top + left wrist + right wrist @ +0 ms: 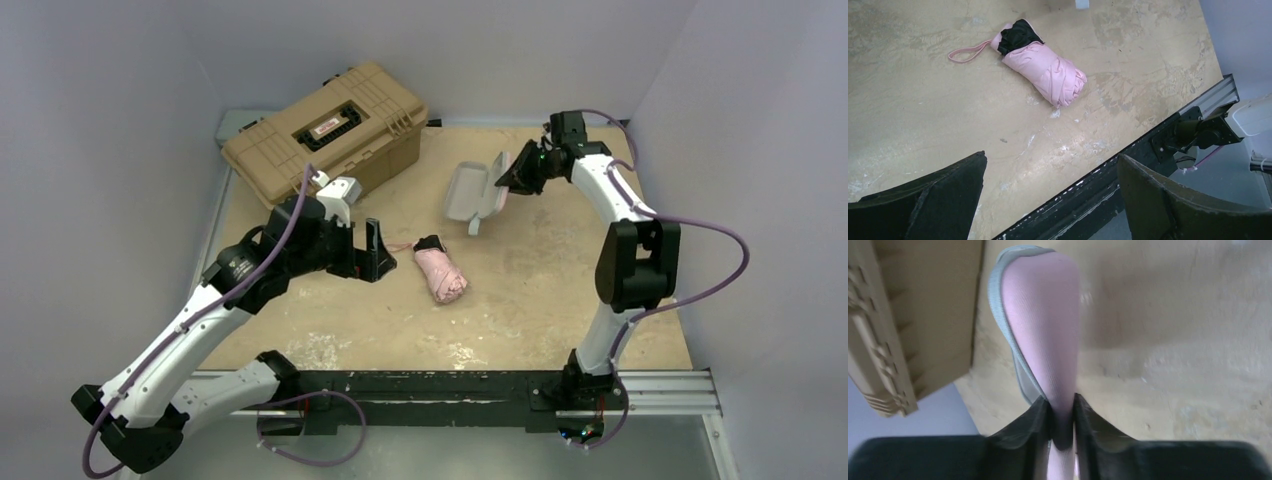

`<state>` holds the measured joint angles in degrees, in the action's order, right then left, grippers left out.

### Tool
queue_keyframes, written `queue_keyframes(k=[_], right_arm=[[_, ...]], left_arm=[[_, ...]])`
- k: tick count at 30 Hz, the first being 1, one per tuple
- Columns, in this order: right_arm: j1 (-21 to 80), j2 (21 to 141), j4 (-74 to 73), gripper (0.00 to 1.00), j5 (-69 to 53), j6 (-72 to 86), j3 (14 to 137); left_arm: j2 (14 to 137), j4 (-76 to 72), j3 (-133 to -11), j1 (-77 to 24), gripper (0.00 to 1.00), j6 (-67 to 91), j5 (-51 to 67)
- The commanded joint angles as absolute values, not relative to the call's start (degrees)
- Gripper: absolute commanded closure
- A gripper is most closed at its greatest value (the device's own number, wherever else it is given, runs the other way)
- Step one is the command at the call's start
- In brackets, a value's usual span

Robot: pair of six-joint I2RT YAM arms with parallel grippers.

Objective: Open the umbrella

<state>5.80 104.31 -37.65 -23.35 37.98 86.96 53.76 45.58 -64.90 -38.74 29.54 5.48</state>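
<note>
The umbrella (441,271) lies folded on the table's middle, pale pink with a black end and a thin pink wrist strap (965,52). It also shows in the left wrist view (1044,71). My left gripper (377,256) is open and empty, just left of the umbrella and apart from it; in its own view its black jaws (1050,159) stand wide apart above the table's near edge. My right gripper (518,172) is shut on the edge of an open grey-and-pink clamshell case (474,192), held off the table at the back. The case fills the right wrist view (1044,315), pinched between the fingers (1062,406).
A tan hard-shell toolbox (326,126) stands closed at the back left; its side shows in the right wrist view (878,325). A black rail (430,385) runs along the table's near edge. Pale walls close in the table on three sides.
</note>
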Motion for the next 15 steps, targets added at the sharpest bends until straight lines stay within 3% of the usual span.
queue_keyframes(k=[1, 3, 5, 11, 15], right_arm=[[3.26, 107.91, -30.28, 0.58, -28.80, 45.61, 91.87], [1.79, 109.66, -29.53, 0.36, -30.18, 46.65, 91.81], [0.38, 110.79, -29.79, 0.27, -30.68, 46.84, 90.92], [-2.37, 107.55, -34.17, 0.25, -26.17, 41.69, 86.43], [-2.11, 101.51, -36.06, 0.29, -25.32, 36.08, 82.24]], left_arm=[[52.41, 45.25, -64.39, -38.52, 0.00, 31.10, 4.48], [52.24, 45.44, -64.38, -38.58, 0.00, 31.07, 4.44], [52.08, 45.80, -64.53, -38.50, 0.00, 31.11, 4.19], [51.14, 46.48, -63.75, -38.52, 0.00, 32.06, 2.54], [49.98, 44.69, -60.99, -38.50, 0.00, 33.21, -1.16]])
